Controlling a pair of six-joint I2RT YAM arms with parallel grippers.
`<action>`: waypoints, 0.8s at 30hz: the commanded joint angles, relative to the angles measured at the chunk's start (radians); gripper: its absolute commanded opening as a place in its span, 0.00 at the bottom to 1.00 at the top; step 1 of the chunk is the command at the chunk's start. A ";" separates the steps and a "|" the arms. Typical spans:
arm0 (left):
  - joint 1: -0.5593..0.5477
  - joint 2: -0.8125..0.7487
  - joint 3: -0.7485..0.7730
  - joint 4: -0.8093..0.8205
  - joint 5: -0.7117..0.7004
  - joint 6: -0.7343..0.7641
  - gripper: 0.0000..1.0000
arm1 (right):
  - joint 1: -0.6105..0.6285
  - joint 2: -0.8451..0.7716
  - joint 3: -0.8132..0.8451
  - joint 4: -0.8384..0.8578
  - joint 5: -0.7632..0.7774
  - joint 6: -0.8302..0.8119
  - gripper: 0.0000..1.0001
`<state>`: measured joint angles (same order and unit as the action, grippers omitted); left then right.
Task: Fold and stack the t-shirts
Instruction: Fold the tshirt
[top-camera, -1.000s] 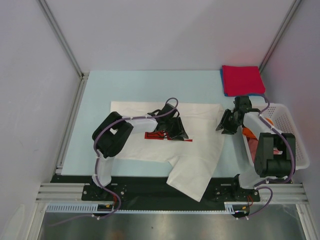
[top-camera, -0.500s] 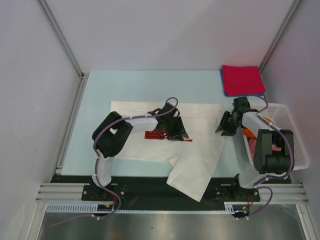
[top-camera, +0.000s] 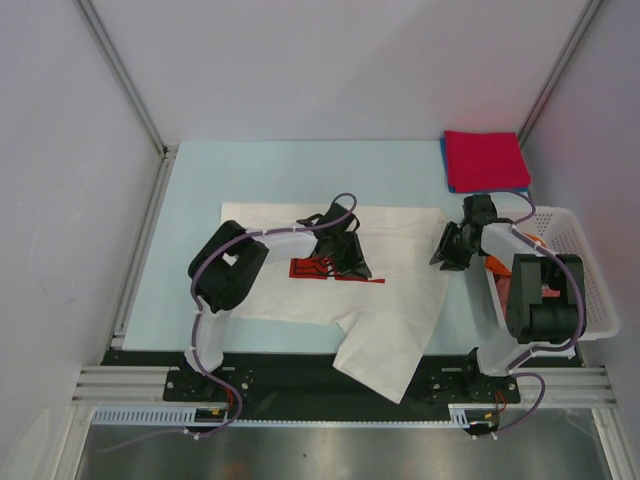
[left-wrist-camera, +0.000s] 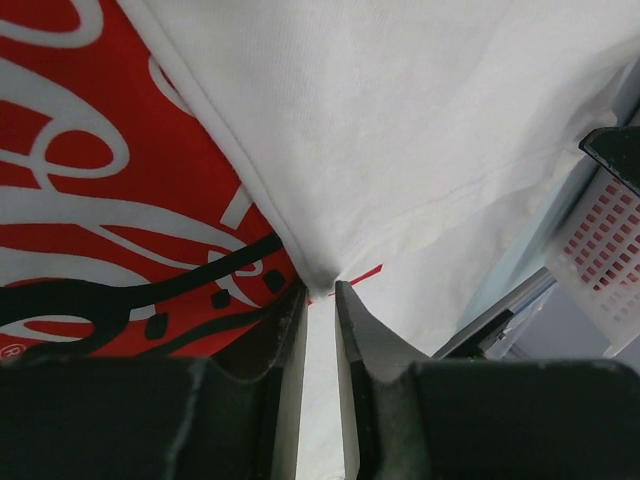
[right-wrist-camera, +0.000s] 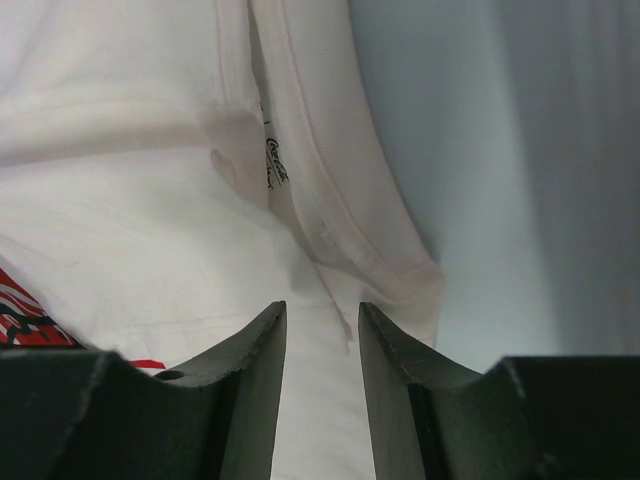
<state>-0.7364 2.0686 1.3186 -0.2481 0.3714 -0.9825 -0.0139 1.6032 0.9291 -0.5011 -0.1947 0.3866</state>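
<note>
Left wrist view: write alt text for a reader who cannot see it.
Two black fingers of the left hand stand close together at a folded edge of a white cloth t-shirt with a red logo print. A white plastic lattice basket shows at the right edge.

My top camera looks steeply down on the whole desk (top-camera: 250, 170) from behind the arms. Both wrist cameras sit close over the white t-shirt (top-camera: 400, 310), apparently sharing its red logo (left-wrist-camera: 100, 200).
</note>
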 joint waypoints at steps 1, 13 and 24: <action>0.005 0.012 0.024 0.001 0.012 0.022 0.20 | 0.005 0.018 -0.024 -0.007 0.006 -0.011 0.40; 0.006 -0.004 0.062 -0.006 0.017 0.051 0.00 | 0.011 0.000 -0.065 -0.001 -0.015 -0.014 0.36; 0.006 -0.034 0.060 -0.020 0.017 0.080 0.00 | 0.011 -0.052 -0.102 -0.005 -0.008 -0.011 0.37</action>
<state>-0.7364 2.0758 1.3445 -0.2596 0.3809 -0.9352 -0.0082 1.5738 0.8574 -0.4137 -0.1913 0.3618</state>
